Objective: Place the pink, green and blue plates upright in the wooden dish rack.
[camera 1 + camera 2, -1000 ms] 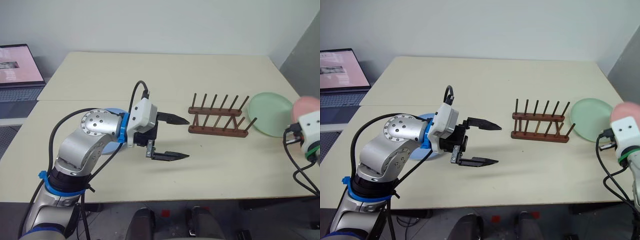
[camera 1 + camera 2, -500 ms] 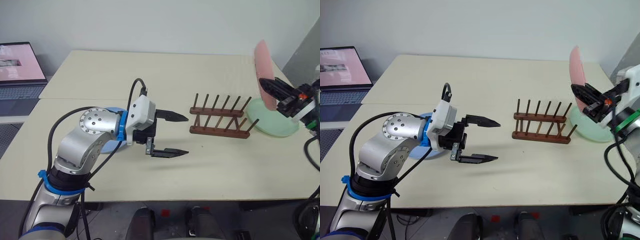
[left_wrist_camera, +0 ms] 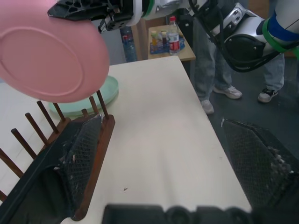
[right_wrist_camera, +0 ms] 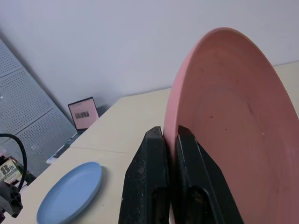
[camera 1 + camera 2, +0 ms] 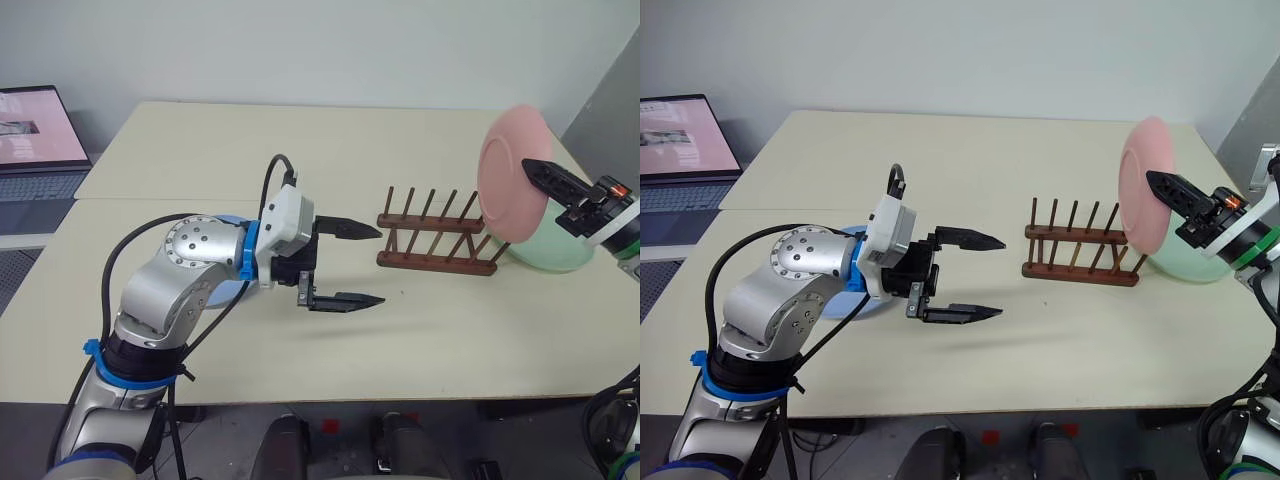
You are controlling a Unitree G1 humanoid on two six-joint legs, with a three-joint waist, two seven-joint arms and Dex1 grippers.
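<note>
My right gripper (image 5: pixel 530 166) is shut on the rim of the pink plate (image 5: pixel 508 172) and holds it upright in the air, just above the right end of the wooden dish rack (image 5: pixel 435 240). In the right wrist view both fingers (image 4: pixel 156 158) pinch that rim. The green plate (image 5: pixel 555 252) lies flat on the table behind the pink one. Behind my left forearm lies the blue plate (image 4: pixel 70 198), partly hidden in the eye views. Left of the rack my left gripper (image 5: pixel 380 264) hovers open with nothing in it, pointing at the rack.
A laptop (image 5: pixel 35 140) sits off the table's far left. In the left wrist view a person's legs (image 3: pixel 210 60) and a small table with bottles (image 3: pixel 170 39) stand beyond the table's right end. The table edge runs close behind the green plate.
My right gripper rose from the right edge with the pink plate, rolled it upright and carried it left toward the rack. The left arm stayed put.
</note>
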